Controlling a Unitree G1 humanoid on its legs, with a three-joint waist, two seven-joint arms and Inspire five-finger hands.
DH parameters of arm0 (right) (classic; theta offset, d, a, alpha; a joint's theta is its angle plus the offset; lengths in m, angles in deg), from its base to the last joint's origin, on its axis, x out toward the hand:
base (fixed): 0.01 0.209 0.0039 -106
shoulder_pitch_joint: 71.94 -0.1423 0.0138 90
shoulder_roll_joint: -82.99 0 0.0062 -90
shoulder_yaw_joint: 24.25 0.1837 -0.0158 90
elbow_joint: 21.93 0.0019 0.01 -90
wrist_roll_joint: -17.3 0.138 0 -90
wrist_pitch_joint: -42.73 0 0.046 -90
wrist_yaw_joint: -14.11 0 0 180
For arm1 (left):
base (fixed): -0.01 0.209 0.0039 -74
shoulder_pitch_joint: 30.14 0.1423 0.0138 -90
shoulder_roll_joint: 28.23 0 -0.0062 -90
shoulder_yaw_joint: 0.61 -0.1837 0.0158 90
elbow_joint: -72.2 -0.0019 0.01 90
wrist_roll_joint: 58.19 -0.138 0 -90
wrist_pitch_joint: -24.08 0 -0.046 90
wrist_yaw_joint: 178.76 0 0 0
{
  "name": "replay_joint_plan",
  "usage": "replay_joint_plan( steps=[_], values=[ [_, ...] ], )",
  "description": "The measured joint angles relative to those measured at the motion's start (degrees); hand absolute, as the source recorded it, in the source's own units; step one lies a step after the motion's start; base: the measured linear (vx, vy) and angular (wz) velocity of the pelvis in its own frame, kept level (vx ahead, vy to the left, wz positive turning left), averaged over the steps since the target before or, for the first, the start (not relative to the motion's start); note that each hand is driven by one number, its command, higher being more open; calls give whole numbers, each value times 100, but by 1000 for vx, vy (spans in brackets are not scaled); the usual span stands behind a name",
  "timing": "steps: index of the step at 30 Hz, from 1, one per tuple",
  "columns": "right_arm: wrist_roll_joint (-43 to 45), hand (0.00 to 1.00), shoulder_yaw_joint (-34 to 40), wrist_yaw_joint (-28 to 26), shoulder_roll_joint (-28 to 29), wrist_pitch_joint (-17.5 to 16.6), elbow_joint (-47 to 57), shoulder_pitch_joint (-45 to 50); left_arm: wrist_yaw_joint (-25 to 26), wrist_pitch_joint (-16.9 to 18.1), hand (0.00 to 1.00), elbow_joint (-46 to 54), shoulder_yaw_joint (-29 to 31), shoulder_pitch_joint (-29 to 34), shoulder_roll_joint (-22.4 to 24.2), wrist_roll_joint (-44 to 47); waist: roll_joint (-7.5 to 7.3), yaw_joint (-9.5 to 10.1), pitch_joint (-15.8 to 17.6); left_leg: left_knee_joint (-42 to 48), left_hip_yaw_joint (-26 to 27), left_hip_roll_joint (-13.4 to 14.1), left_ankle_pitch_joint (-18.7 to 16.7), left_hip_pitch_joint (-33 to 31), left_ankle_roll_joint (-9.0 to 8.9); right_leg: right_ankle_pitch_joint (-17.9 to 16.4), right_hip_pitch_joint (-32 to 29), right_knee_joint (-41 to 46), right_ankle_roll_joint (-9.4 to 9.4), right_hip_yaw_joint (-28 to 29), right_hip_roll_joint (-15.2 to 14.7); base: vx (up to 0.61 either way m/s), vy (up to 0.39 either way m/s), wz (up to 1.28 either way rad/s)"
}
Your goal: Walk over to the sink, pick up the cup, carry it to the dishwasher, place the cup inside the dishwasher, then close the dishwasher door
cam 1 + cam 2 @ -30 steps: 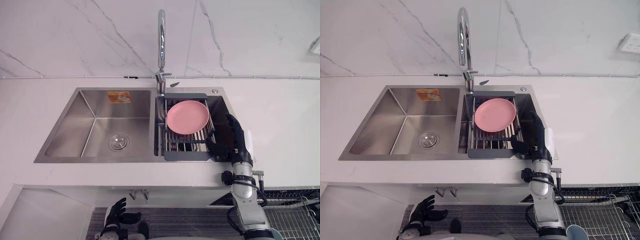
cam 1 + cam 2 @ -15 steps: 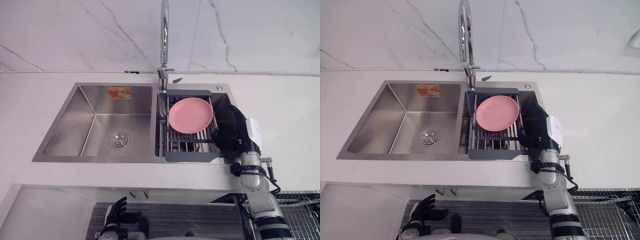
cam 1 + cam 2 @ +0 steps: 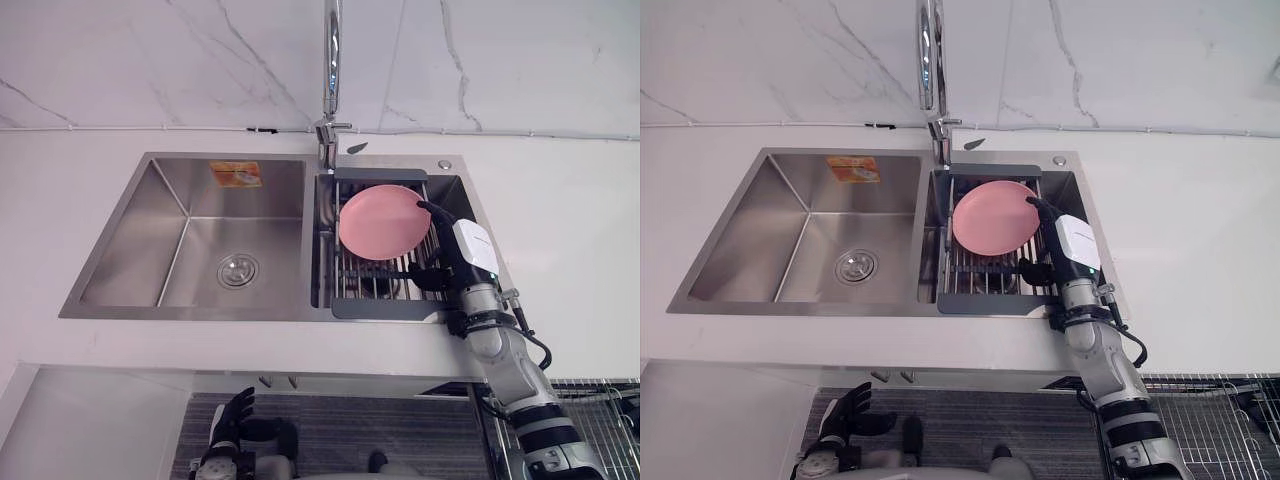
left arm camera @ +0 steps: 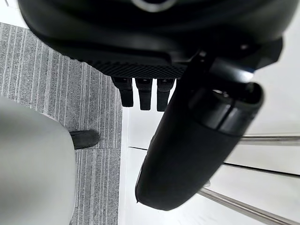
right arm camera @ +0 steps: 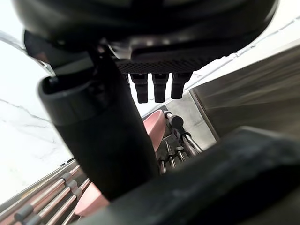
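Observation:
My right hand point(image 3: 462, 258) reaches over the right basin of the steel sink point(image 3: 130, 312), beside a dark drain rack point(image 3: 385, 306). A pink plate point(image 3: 380, 220) leans in that rack. The hand is open: its straight fingers point(image 3: 428, 209) lie at the plate's right edge and its thumb point(image 3: 418, 272) hangs over the rack's bars. In the right wrist view the fingers point(image 5: 154, 86) point past the thumb point(image 5: 103, 140) at the pink plate point(image 5: 154, 129). The hand hides the basin below it. My left hand point(image 3: 232, 425) hangs open down by the floor.
A tall chrome tap point(image 3: 331, 60) stands behind the divider between the two basins. The left basin point(image 3: 225, 250) has its drain and an orange label on its back wall. White counter point(image 3: 560, 220) lies on both sides. A wire dishwasher rack point(image 3: 600, 420) shows at the lower right, below the counter.
My right hand has moved forward and left from the sink's right rim to over the right basin, its fingers now at the plate's edge. The camera has shifted too.

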Motion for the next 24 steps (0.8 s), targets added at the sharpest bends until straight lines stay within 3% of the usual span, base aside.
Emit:
replay_joint_plan(
  steps=[9, 24],
  values=[
    [-290, 90, -161, 60, -132, 13, -185, -320, 3, 60, 90, -1, -1, -81, -65, 12, -77, -34, 212, -3, -93, -6, 36, -65, -28, -6, -38, -3, 0, -65, 0, -40, -1, 3],
    [-303, 90, -514, 67, -398, 62, -512, -943, 27, 78, 90, 10, -119, -149, -98, 158, -69, -45, 336, -3, -358, -17, 49, -374, -16, 25, -361, 46, 1, -58, 41, -16, 2, -1]
  ],
)
